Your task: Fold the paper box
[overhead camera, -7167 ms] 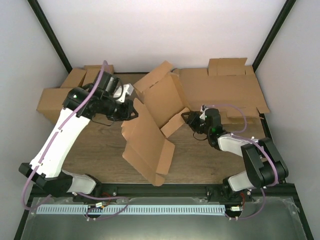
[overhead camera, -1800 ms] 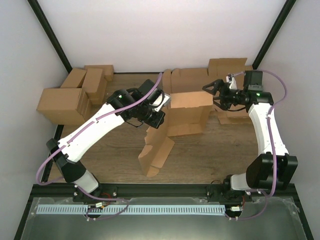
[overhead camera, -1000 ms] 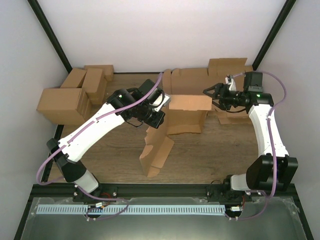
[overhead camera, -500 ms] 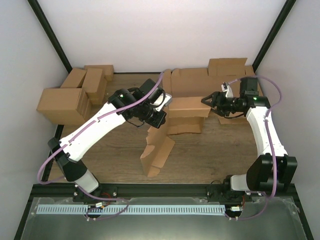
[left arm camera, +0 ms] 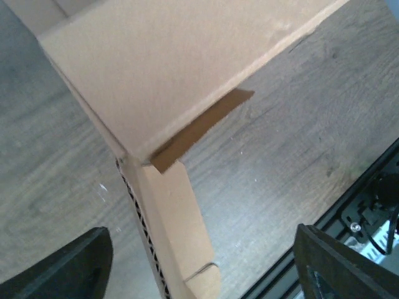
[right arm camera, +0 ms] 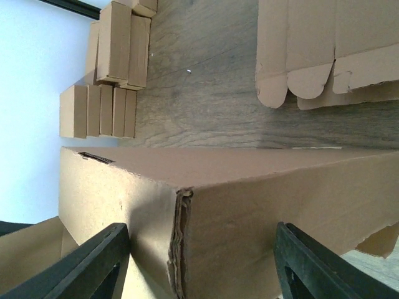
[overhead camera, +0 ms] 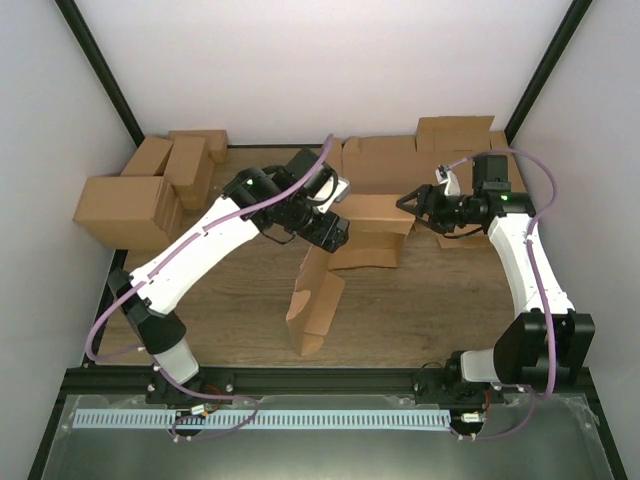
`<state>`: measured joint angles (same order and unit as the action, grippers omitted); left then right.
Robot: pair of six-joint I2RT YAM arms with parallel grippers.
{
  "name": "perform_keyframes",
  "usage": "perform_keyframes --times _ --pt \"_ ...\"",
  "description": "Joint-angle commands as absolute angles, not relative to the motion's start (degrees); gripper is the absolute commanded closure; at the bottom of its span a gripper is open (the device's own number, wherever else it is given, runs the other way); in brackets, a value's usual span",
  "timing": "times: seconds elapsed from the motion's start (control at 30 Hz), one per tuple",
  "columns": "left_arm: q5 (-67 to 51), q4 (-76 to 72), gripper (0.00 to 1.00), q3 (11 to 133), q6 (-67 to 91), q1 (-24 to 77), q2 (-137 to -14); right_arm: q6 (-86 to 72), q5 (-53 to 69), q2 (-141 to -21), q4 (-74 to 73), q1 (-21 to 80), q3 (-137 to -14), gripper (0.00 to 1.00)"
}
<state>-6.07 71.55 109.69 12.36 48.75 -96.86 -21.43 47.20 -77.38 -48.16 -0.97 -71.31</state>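
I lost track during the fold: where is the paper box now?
In the top view, the paper box stands in the middle, between the left tool and the right tool, just in front of the flat sheets at the back.

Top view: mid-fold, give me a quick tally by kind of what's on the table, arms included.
Paper box being folded: 1
Pile of flat cardboard sheets: 1
Cluster of cartons: 1
Robot arms: 2, left arm and right arm
Total: 5
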Motion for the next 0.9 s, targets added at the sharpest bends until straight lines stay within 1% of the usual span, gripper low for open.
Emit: perform_keyframes --times 0.0,0.1,0.17,0.27,0.4,0.57,0.7,0.87 --pt "-3.75 73.37 0.15 116.16 12.50 47.69 -97.84 -19.23 44.26 -77.47 -50.46 -0.27 -72.99 0.34" --pt "-2.96 74.69 0.09 121.18 14.09 46.13 -99.74 -18.84 43.91 -77.77 -50.79 -0.22 -73.76 0.34" --pt "-2.87 74.87 0.08 124.31 14.57 45.21 -100.89 -18.70 43.81 -77.98 -50.81 -0.13 -74.19 0.33" --pt "-5.26 71.83 0.08 125.24 14.34 44.50 -101.98 -18.49 43.62 -78.22 -50.82 -0.01 -74.72 0.33" --pt "-9.94 66.44 0.10 125.51 12.20 44.15 -105.22 -18.06 43.42 -78.49 -51.00 0.31 -75.01 0.32" --pt "-16.29 63.13 0.13 127.08 8.90 40.63 -111.93 -18.23 43.09 -78.36 -51.15 0.61 -75.28 0.32" --pt "-21.49 59.18 0.14 127.16 6.30 39.83 -114.44 -19.09 42.14 -78.03 -50.62 0.86 -75.08 0.32" --pt "-22.05 58.98 0.17 127.53 4.52 38.70 -116.95 -20.54 41.38 -78.12 -49.29 1.13 -75.48 0.31"
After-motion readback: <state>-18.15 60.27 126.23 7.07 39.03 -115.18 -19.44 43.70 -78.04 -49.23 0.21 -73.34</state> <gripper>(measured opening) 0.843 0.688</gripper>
